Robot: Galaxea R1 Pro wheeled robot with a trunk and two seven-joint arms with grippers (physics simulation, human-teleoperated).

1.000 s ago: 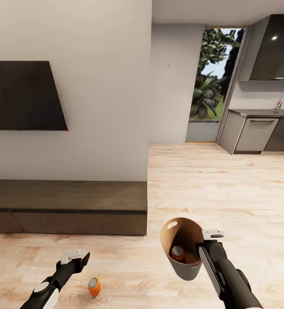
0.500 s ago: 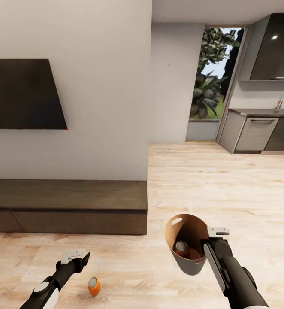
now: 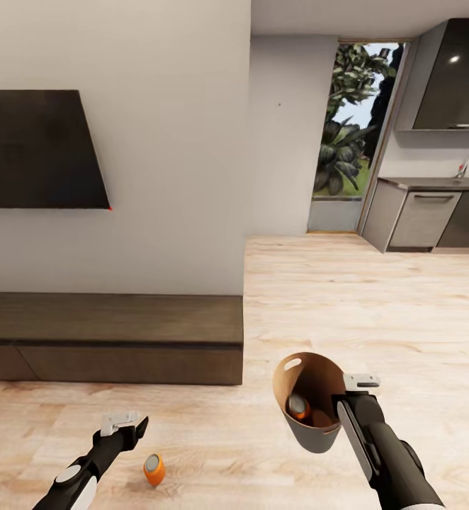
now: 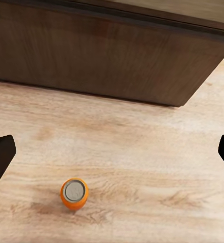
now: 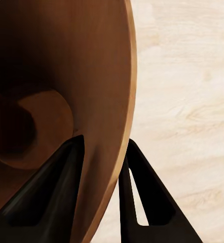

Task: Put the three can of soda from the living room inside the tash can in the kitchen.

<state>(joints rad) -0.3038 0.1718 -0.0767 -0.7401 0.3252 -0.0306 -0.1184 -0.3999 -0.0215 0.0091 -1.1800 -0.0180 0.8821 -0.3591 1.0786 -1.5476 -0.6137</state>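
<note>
Right hand (image 3: 357,394) pinches the bin (image 3: 309,404) by its rim, one can (image 3: 298,406) inside. Left hand (image 3: 125,425) hangs open just beside the can on the floor (image 3: 154,469), in front of the TV bench (image 3: 110,338). Next, I judge: lower, close on it, drop it into the bin.

A small bright orange soda can with a flat silver-grey top (image 3: 154,469) (image 4: 73,193) stands upright on the light wood plank floor. A pale grey tapered bin with a tan-brown inside (image 3: 312,432) (image 5: 109,101) is held tilted above the floor, an oval handle hole near its rim. A second orange can (image 3: 298,406) lies inside it.
</note>
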